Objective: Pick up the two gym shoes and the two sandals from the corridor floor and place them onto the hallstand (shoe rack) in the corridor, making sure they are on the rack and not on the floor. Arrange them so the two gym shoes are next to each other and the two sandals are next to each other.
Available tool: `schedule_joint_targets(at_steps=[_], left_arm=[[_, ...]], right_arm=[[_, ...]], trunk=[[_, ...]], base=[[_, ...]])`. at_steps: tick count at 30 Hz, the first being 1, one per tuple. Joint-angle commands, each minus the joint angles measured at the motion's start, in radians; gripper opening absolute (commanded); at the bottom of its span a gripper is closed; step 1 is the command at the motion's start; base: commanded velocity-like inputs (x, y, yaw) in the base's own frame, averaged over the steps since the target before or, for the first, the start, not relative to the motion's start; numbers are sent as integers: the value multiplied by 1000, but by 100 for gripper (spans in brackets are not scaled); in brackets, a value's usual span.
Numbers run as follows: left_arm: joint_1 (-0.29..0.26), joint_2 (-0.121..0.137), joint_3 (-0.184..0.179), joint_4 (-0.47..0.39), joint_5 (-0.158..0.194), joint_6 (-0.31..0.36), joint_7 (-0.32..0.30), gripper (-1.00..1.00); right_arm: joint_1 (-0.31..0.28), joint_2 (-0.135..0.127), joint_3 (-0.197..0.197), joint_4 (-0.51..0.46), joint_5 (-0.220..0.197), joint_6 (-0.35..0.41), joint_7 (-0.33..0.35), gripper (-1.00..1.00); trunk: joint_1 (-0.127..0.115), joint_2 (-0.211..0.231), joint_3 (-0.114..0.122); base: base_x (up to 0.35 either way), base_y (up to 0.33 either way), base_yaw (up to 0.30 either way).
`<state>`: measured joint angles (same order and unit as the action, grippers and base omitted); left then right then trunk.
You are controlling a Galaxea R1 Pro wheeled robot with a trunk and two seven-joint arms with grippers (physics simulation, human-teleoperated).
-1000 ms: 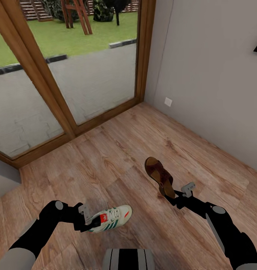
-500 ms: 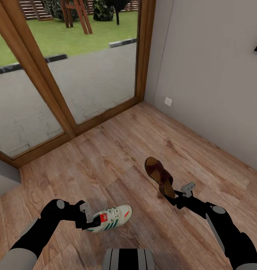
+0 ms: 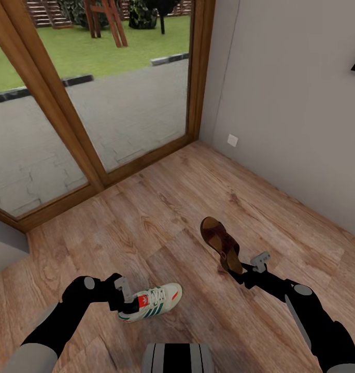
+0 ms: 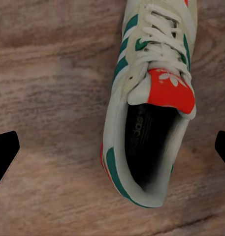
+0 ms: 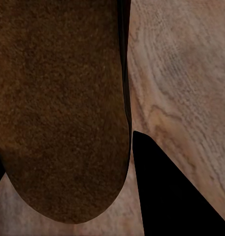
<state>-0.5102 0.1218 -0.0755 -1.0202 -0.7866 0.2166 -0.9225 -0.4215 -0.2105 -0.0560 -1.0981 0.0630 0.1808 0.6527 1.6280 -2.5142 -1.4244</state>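
Lying between spread left fingers (image 4: 5, 152): gym shoe (image 4: 149, 108).

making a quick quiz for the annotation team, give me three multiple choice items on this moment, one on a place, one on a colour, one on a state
1. Where does the gym shoe lie?
A. on the corridor floor by the left end effector
B. on a shelf
C. outside on the paving

2. What colour are the gym shoe's side stripes?
A. blue
B. green
C. black

3. How is the left end effector set in the left wrist view?
A. shut on the shoe's heel
B. shut on the laces
C. open, its fingertips wide apart with the shoe between them

Answers:
1 A, the head view shows the shoe on the wood planks beside the left arm.
2 B, green stripes show on the cream side.
3 C, the dark tips sit at opposite edges, clear of the shoe.
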Motion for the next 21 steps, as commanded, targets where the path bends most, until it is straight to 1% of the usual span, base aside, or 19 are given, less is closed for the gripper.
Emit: schedule_joint_targets(at_steps=[1,2,5,7,11,15,21], left_arm=[[0,-8,-3,-2,-13,10,0,100],[0,-12,-3,-1,-20,10,1,100],[2,-30,-3,3,-59,10,4,100],[4,-35,-2,5,-71,10,5,100],[24,-35,-2,6,-77,10,5,100],[44,-28,1,6,-78,9,5,100],[51,-20,8,10,-77,3,4,100]], right_arm=[[0,0,-2,-2,3,8,5,-100],[0,0,-2,-2,3,8,5,-100],[0,0,-2,-2,3,8,5,-100],[0,0,-2,-2,3,8,5,-100],[0,-1,-2,-2,3,8,5,-100],[0,-1,-3,-2,3,8,5,-100],[0,-1,-4,-2,3,8,5,-100]], trunk=[[0,0,-1],[0,0,-1],[0,0,-1],[0,0,-1],[0,0,-1],[0,0,-1],[0,0,-1]], base=[[0,0,0],[0,0,0],[0,0,0],[0,0,0],[0,0,0],[0,0,0],[0,0,0]])
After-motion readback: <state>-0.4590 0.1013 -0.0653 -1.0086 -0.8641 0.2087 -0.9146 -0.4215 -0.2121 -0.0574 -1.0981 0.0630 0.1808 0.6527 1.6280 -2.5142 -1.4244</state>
